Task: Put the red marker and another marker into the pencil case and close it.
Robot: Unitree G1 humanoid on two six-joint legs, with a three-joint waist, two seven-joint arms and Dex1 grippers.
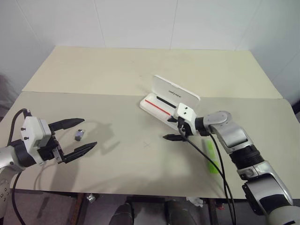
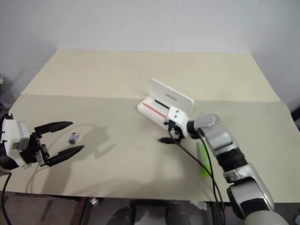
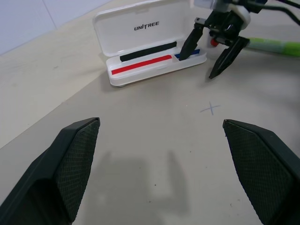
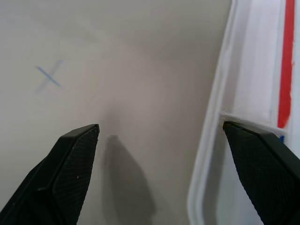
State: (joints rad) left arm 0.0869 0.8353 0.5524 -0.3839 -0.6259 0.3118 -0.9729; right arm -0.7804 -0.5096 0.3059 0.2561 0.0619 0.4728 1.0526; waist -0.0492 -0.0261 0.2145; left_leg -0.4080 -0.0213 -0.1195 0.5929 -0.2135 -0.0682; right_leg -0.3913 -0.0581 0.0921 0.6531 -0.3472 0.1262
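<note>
The pencil case (image 1: 180, 96) lies open mid-table, its white lid standing up and a red-and-blue line (image 3: 140, 65) and a black bar (image 3: 147, 50) inside the tray. My right gripper (image 1: 168, 129) hangs open at the case's near end, one finger over the tray (image 4: 253, 154) and the other over bare table. Beside the right forearm, the lime-green marker (image 1: 212, 157) rests on the table. The red marker is hidden; I cannot tell what the small red spot (image 3: 214, 42) behind the right fingers is. My left gripper (image 1: 89, 132) is open and empty at the far left.
A small grey object (image 1: 79, 135) sits on the table by the left gripper. A blue X (image 1: 147, 144) marks the table (image 1: 122, 168) between the grippers. A black cable (image 1: 197, 150) droops from the right wrist. A second table (image 1: 93, 70) adjoins behind.
</note>
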